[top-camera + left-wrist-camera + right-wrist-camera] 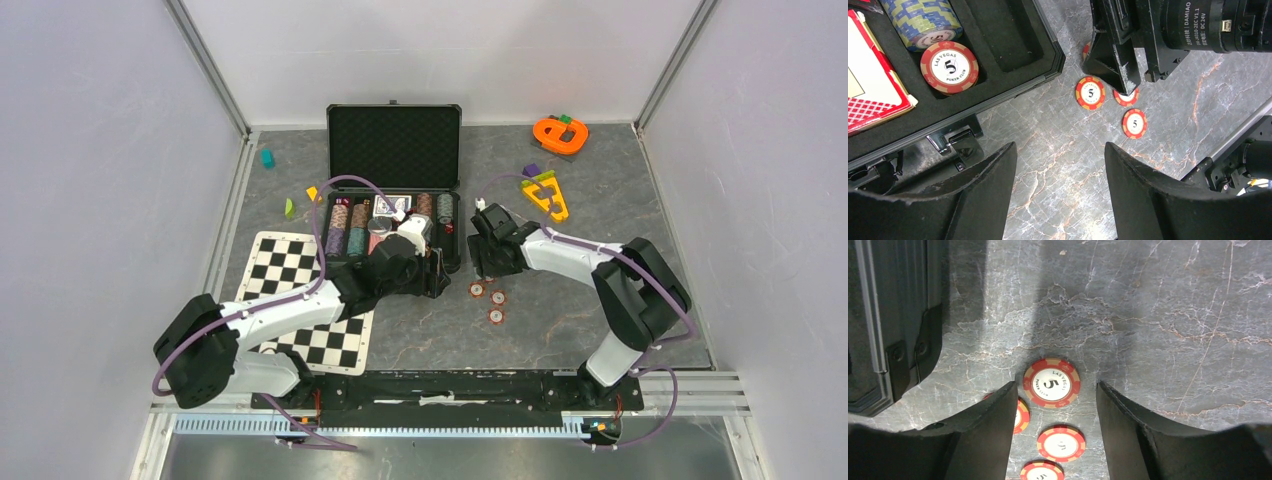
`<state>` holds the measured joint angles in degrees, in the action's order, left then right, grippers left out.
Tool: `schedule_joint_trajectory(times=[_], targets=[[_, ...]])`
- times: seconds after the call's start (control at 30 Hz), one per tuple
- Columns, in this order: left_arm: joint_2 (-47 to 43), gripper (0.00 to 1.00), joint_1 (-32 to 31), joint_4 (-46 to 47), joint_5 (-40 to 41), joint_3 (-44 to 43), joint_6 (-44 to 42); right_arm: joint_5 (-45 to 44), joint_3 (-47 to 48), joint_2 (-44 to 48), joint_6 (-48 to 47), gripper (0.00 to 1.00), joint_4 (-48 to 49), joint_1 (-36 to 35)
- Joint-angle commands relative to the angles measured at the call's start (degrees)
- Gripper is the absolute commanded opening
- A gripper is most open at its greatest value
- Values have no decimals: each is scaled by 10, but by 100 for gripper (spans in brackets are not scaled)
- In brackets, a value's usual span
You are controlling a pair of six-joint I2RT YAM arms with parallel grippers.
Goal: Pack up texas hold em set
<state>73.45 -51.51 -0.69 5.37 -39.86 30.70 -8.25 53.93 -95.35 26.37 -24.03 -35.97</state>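
lying flat, a loose chip (1051, 382) is being framed between the open, empty fingers (993, 425) of the right gripper (1055, 386); the left gripper (1060, 150), open too, is being held farther off.

At right claw (1055, 390): red-white chip (1022, 416) half hidden behind one finger (983, 432). Bottom edge cuts chip nearest the wrist (1042, 472). Beside claw, briefcase (878, 340) cropped, corner only.

This is a robot lab test cell, no mistaking it: a grey stone-patterned tabletop (600, 200) boxed in by plain pale wall panels (100, 150), with bare metal frame rails (207, 65) rising from its far corners. Along the tabletop's near edge a black mounting bar (520, 385) carries the left arm (280, 315) and the right arm (570, 250), and purple cables (345, 178) loop off them.
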Motion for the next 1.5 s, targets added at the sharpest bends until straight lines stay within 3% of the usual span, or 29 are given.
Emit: schedule_joint_trajectory(times=[0.0, 0.2, 0.4, 0.87, 1.03, 1.17, 1.23, 1.33, 1.47], targets=[[2, 71, -1, 17, -4, -20, -19, -22, 19, -30, 14, 64, -31, 1], [2, 72, -1, 17, -5, -18, -21, -16, 12, -25, 21, 58, -29, 1], [-3, 72, -1, 15, -4, -17, -22, -15, 18, 3, 21, 44, -38, 1], [-12, 75, 4, 28, -3, -16, -6, 20, 36, 83, -7, 44, -38, 0], [-6, 76, 49, 49, -48, -28, 16, 66, 34, 104, -26, 44, -6, -7], [2, 75, 130, 53, -146, -43, 56, 81, 41, 106, -33, 44, 16, -21], [-15, 75, 150, 35, -138, -44, 53, 76, 58, 95, -33, 44, 8, -28], [-42, 76, 153, 10, -112, -41, 38, 68, 76, 78, -36, 57, -10, -30], [-45, 76, 152, 10, -137, -24, 26, 66, 57, 79, -52, 69, -8, -35]])
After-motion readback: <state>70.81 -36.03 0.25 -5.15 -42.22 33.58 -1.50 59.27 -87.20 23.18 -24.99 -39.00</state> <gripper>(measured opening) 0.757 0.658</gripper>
